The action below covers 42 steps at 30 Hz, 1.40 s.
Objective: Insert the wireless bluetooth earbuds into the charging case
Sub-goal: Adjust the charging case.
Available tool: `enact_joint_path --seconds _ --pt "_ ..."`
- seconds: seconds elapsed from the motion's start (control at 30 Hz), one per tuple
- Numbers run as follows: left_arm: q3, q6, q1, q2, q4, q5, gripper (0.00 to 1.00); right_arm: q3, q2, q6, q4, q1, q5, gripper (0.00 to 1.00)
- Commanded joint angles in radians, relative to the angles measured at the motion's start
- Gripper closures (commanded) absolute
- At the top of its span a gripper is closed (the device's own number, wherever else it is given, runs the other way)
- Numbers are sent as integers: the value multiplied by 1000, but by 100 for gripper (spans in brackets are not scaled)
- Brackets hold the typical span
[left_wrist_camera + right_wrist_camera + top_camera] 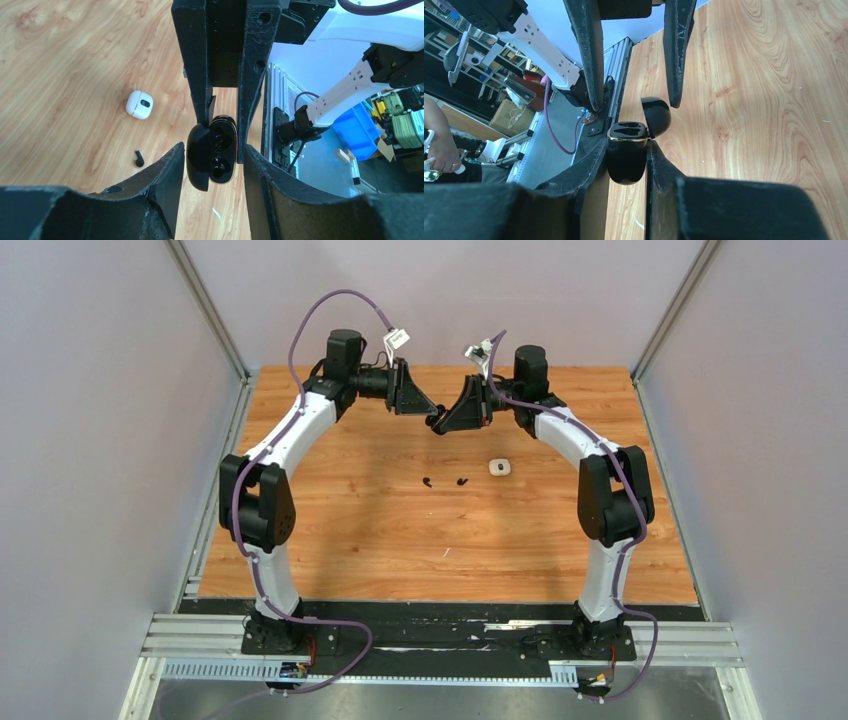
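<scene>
right gripper (pixel 626 145) is clamped on the black charging case (pixel 626 160), a finger pressed on each side of the body, up in the air at top centre of the overhead view. the lid (pixel 655 116) is flipped open and the gold rim shows two dark sockets. the left gripper (pixel 214 150) faces it nose to nose with its fingers (pixel 170 190) spread apart, straddling the case; from these angles i can't tell if they touch it.

down on the wooden table (pixel 350 530), middle of the overhead frame, the two black earbuds (pixel 428 481) (pixel 462 481) lie side by side, a little apart, well clear of both grippers. just right of them sits a small white case (pixel 500 468), shut.

from above, the held case is only a dark speck where the two black grippers meet, hard to pick out. in the left wrist view just one earbud shows, lower left, under the white case; the near fingers cover the bottom of the frame. in the right wrist view the left arm's fingers fill the top, and a person's hand (pixel 439 147) is cut off at the left edge.
</scene>
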Motion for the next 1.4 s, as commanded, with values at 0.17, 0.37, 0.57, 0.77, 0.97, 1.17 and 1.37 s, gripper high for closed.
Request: enact_joint_path --seconds 0.17,0.37,0.57,0.77,0.97,1.17,1.37 --pt "52 9 0 5 -27 64 55 23 -25 -16 39 4 -26 100" --pt "53 15 -1 16 -41 66 56 25 -22 -16 41 4 -28 100" --pt "67 16 -5 40 -45 60 56 27 -20 -14 42 4 -30 100" --pt "77 5 -6 58 -32 71 69 24 -23 -19 41 4 -30 100" --pt "78 -11 -7 65 -19 89 74 24 -23 -22 39 4 -26 100" --pt "75 -14 -11 69 -25 105 69 26 -22 -22 39 4 -26 100" --pt "80 -13 -19 74 -29 115 64 27 -20 -20 38 4 -25 100"
